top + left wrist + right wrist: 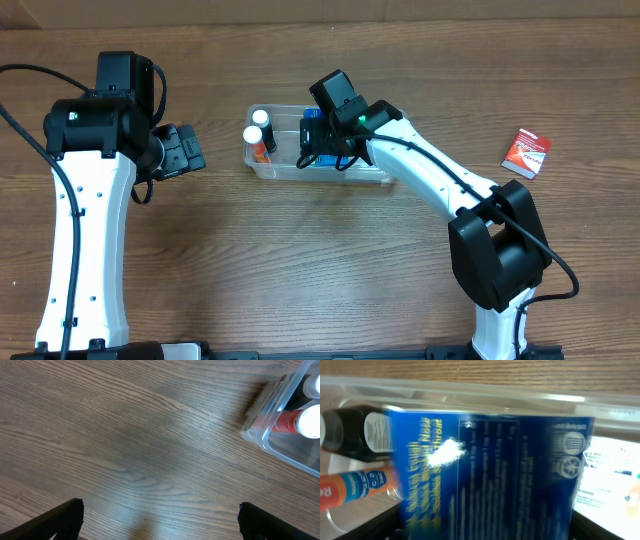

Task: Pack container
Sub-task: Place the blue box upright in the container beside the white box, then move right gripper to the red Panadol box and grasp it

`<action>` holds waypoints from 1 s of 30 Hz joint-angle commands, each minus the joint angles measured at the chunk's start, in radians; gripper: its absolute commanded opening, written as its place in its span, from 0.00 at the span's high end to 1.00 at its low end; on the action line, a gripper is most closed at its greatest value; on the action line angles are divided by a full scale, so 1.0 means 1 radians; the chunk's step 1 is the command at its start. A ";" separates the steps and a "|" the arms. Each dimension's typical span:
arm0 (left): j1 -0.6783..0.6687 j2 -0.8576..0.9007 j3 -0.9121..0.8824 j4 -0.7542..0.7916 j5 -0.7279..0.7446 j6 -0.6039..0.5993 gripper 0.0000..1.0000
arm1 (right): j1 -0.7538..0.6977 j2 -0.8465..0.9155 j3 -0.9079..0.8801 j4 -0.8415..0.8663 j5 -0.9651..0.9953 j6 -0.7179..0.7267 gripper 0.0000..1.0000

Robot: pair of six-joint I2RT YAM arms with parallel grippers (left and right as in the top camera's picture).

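The clear plastic container (262, 168) sits at the table's middle back; its corner also shows in the left wrist view (260, 435). Inside stand an orange bottle with a white cap (256, 143) and a dark bottle with a white cap (264, 122). My right gripper (318, 148) is over the container, open around a blue box (490, 475) that fills the right wrist view, with the dark bottle (355, 430) and orange bottle (350, 491) to its left. My left gripper (160, 520) is open and empty over bare table left of the container.
A small red and white box (526, 153) lies on the table at the far right. A white printed item (607, 477) lies inside the container to the right of the blue box.
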 commanded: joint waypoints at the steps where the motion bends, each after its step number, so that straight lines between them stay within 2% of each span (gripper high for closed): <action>1: 0.005 -0.013 0.001 0.000 0.012 0.005 0.00 | 0.000 0.002 0.007 -0.002 0.002 0.006 0.00; 6: 0.005 -0.013 0.001 -0.001 0.012 0.008 0.00 | 0.000 -0.037 0.008 -0.030 0.090 -0.002 0.00; 11: 0.005 -0.013 0.001 0.000 0.012 0.009 0.00 | -0.035 -0.262 0.009 -0.113 0.311 -0.001 0.00; 14: 0.005 -0.013 0.001 0.000 0.012 0.009 0.00 | -0.187 -0.434 0.009 -0.161 0.344 0.007 0.00; 17: 0.005 -0.013 0.001 0.002 0.012 0.009 0.00 | -0.413 -0.506 0.009 -0.217 0.295 0.006 0.00; 20: 0.005 -0.013 0.001 0.009 0.012 0.008 0.00 | -0.661 -0.463 -0.003 -0.280 0.166 -0.027 0.00; 22: 0.005 -0.013 0.001 0.010 0.012 0.009 0.00 | -0.756 -0.401 -0.014 -0.285 0.089 -0.070 0.00; 25: 0.005 -0.013 0.001 0.008 0.012 0.009 0.00 | -0.839 -0.253 -0.016 -0.305 0.064 -0.116 0.00; 30: 0.005 -0.013 0.001 0.007 0.012 0.009 0.00 | -0.896 -0.061 -0.016 -0.309 0.069 -0.160 0.00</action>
